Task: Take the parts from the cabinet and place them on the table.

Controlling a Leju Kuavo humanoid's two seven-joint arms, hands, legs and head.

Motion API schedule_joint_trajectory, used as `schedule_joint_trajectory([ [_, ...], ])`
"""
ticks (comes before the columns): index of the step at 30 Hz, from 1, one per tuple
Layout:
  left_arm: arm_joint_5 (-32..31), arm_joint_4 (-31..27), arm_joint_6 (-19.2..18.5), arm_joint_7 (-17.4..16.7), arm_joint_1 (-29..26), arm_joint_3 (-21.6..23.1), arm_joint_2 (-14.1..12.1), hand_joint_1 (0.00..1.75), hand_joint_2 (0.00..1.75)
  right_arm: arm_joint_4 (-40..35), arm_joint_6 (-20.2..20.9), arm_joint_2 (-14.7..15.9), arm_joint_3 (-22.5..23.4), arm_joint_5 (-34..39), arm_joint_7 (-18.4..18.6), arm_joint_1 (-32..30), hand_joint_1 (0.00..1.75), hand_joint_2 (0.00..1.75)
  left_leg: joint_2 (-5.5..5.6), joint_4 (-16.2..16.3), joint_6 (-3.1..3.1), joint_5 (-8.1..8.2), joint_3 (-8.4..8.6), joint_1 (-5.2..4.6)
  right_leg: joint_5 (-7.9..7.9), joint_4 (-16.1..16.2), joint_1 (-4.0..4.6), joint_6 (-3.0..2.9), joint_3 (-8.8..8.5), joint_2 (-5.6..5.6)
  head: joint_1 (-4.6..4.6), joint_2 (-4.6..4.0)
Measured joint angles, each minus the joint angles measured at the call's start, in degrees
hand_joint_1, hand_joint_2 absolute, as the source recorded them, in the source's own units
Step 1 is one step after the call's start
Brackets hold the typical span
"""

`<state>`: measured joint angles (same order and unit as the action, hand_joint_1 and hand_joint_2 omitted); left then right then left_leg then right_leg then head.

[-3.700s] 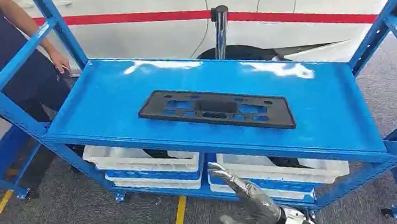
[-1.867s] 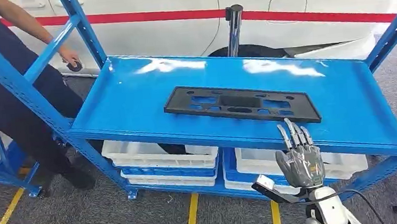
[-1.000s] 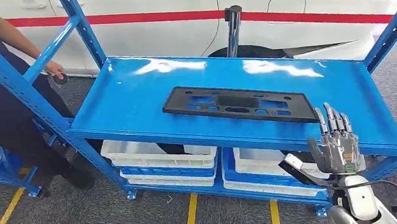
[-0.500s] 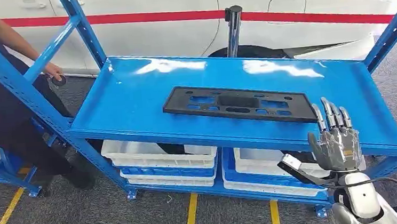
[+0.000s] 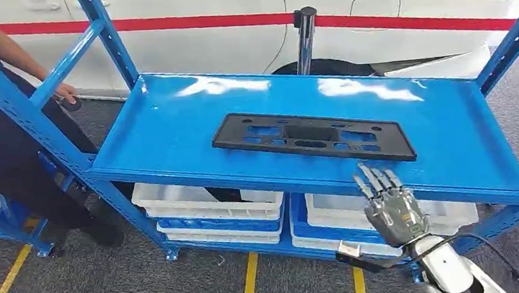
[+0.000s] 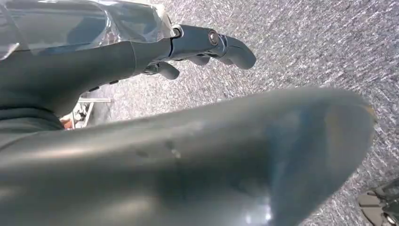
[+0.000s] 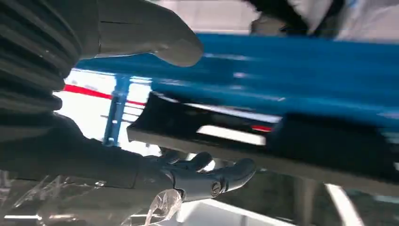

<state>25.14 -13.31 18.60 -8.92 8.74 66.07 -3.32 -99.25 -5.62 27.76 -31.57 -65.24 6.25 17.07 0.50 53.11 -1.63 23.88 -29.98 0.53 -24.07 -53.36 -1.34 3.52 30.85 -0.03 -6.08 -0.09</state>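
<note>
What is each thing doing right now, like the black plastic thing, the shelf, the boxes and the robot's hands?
Flat black plastic panel with cut-outs: lying flat on the shelf, untouched.
Blue metal shelf: holds the panel.
White plastic bins: stacked on the lower level.
Right hand: raised at the shelf's front edge, fingers spread, holding nothing.
Left hand: above grey carpet, holding nothing.
Person's hand: grips a small dark object.

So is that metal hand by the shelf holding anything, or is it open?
Open. The right hand holds nothing: its fingers are spread, pointing up before the blue shelf, short of the flat black plastic part.
</note>
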Motion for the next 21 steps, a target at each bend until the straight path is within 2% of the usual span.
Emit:
schedule_joint_trajectory([
  [7,0.6,0.0,0.0,0.5,0.2,-0.2,0.0,0.00,0.00,-4.1,1.0,-2.1,-6.0,0.9,0.0,0.6,0.00,1.75,0.00,0.0,0.00,0.00,0.00,0.01,0.00,0.0,0.00,0.00,0.00,0.01,0.00,0.00],
  [16,0.4,0.0,-0.3,0.0,0.8,-1.1,0.0,0.00,0.00,-6.2,-0.6,-4.7,-9.4,-0.4,0.5,4.7,0.00,1.75,-0.01,0.0,0.01,-0.01,-0.01,0.00,0.01,0.0,-0.01,-0.01,0.00,0.01,-0.02,0.00],
  [21,0.3,0.0,-0.3,-0.3,1.5,-1.4,0.1,0.00,0.00,-6.0,-2.7,-8.0,-11.6,-3.2,3.5,8.7,0.00,1.75,0.00,0.0,0.04,-0.03,0.00,0.01,0.01,0.0,0.00,-0.01,0.01,0.01,-0.02,0.00],
])
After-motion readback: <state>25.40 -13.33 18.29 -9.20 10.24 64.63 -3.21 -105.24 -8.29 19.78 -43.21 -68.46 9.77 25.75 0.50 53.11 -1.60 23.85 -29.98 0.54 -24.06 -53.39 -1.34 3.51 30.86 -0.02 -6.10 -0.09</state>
